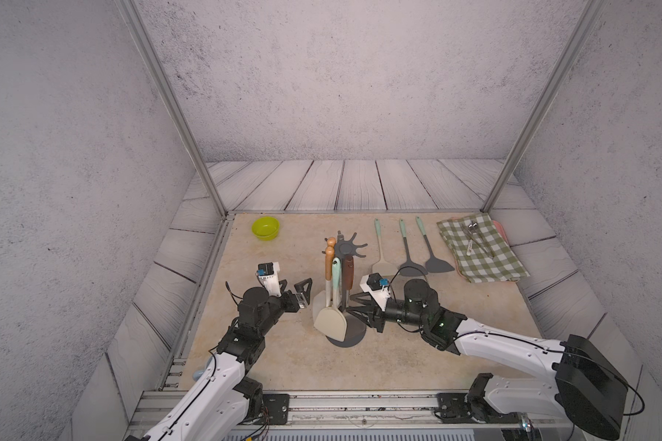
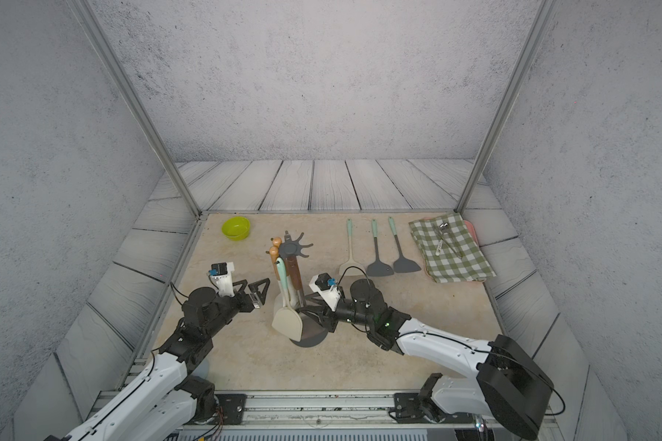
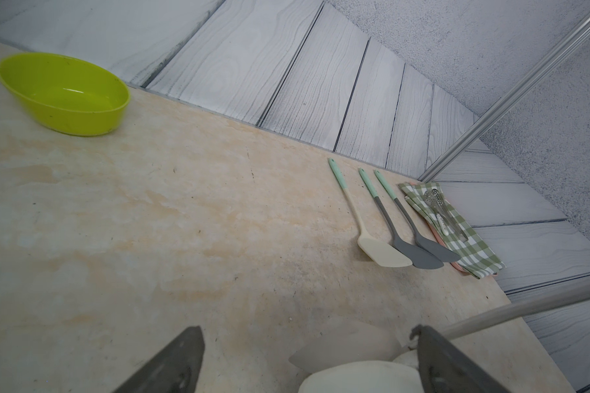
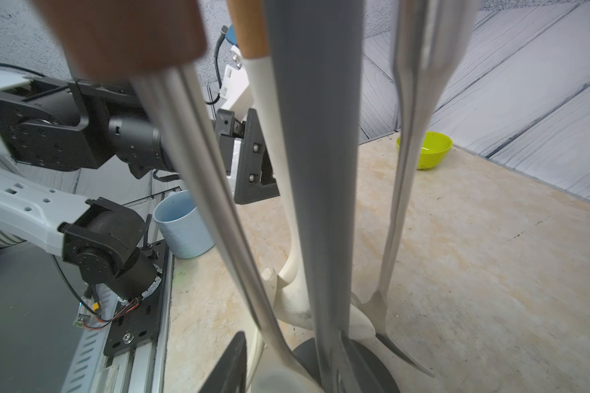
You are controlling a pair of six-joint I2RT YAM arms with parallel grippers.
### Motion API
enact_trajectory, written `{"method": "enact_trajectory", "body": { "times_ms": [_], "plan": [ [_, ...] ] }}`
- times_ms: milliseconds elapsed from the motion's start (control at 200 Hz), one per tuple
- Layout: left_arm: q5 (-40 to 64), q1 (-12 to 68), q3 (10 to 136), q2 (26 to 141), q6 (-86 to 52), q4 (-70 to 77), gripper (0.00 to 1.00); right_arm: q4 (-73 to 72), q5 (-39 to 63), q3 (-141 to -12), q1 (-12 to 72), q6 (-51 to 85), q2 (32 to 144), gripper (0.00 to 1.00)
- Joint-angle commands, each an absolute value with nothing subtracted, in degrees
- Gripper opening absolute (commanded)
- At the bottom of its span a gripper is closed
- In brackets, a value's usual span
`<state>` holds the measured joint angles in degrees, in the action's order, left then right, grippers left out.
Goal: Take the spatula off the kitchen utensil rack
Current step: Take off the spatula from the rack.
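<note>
rack: the kitchen utensil rack stands upright roughly mid-tabletop, with its round base flat on it and the pronged disc up top.

on the rack: the spatulas all hang off the prongs on the robot's side. There's a cream spatula with a mint handle at the front. Two orange-handled ones sit just beside it toward the left arm. A brown-handled utensil on a steel shaft hangs toward the right arm. The blades dangle low over the base.

right gripper: poked in low at the rack from its right, with the tips in among the steel shafts and the pole. The jaws are narrowed with a gap showing in both top views, but honestly I can't tell if they're pinching anything. The right wrist view is mostly blurry shafts up close, and both fingers show.

left gripper: hangs just left of the rack, near the cream spatula's blade. The jaws are spread wide and hold nothing. The left wrist view shows the fingers far apart.

green bowl: behind the rack and off to its left, well apart.

three loose spatulas: flat on the tabletop behind and right of the rack, side by side, one cream and two grey.

checked cloth: further right of the rack, past those, with some cutlery on top.

blue cup: near-left of the rack, down by the left arm's base.
</note>
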<state>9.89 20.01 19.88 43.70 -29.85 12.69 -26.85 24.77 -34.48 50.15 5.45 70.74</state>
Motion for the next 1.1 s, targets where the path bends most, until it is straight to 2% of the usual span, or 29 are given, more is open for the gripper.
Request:
{"method": "enact_trajectory", "body": {
  "times_ms": [0, 1096],
  "plan": [
    [10.6, 20.2, 21.3, 44.0, -29.9, 13.9, 0.99, -28.0, 23.7, -36.7, 51.1, 4.9, 71.1, 0.39],
    [11.3, 20.2, 21.3, 44.2, -30.1, 14.1, 0.99, -21.4, 16.1, -39.6, 54.6, 0.1, 70.2, 0.11]
  ]
}}
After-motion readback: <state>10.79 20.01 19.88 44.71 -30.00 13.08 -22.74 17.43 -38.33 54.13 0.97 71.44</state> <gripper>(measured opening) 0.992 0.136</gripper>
